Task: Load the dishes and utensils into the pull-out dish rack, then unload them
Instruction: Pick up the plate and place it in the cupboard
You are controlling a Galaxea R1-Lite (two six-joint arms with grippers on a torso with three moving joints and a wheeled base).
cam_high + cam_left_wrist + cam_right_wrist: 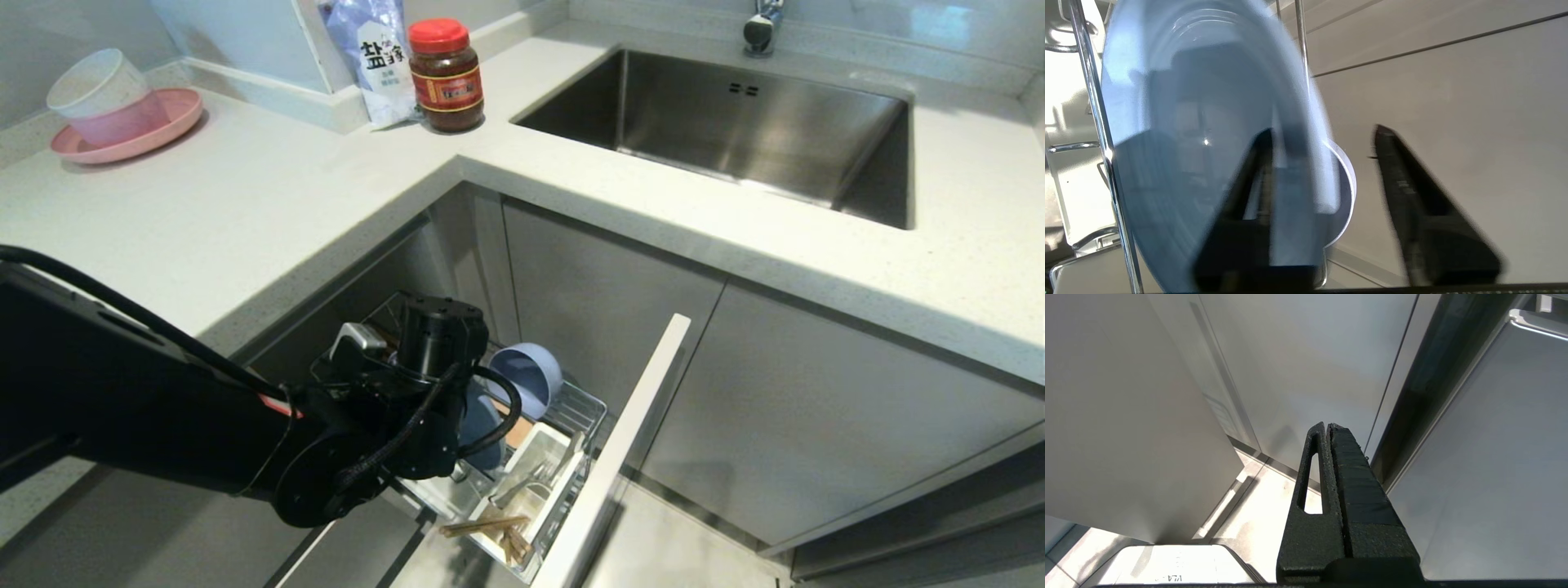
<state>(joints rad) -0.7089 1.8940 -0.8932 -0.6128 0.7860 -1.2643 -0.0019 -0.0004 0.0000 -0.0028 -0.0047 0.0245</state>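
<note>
The pull-out dish rack (584, 408) stands open below the counter, its front panel (620, 449) toward me. The light-blue plate (1188, 122) stands on edge between chrome wires (1094, 102); the light-blue bowl (531, 376) sits behind it. My left gripper (1323, 130) is open around the plate's rim, which lies against one finger (1249, 179) and well clear of the other. In the head view the left arm (433, 343) hides those fingers. Chopsticks (486, 527) and silver cutlery (518, 486) lie in the white caddy (563, 453). My right gripper (1327, 425) is shut and empty, parked beside cabinet fronts.
On the counter are a pink plate with stacked bowls (122, 122), a salt bag (375, 57) and a red-lidded jar (445, 77). The steel sink (735, 122) and faucet (759, 24) are at the back right. Grey cabinet doors (800, 408) flank the rack.
</note>
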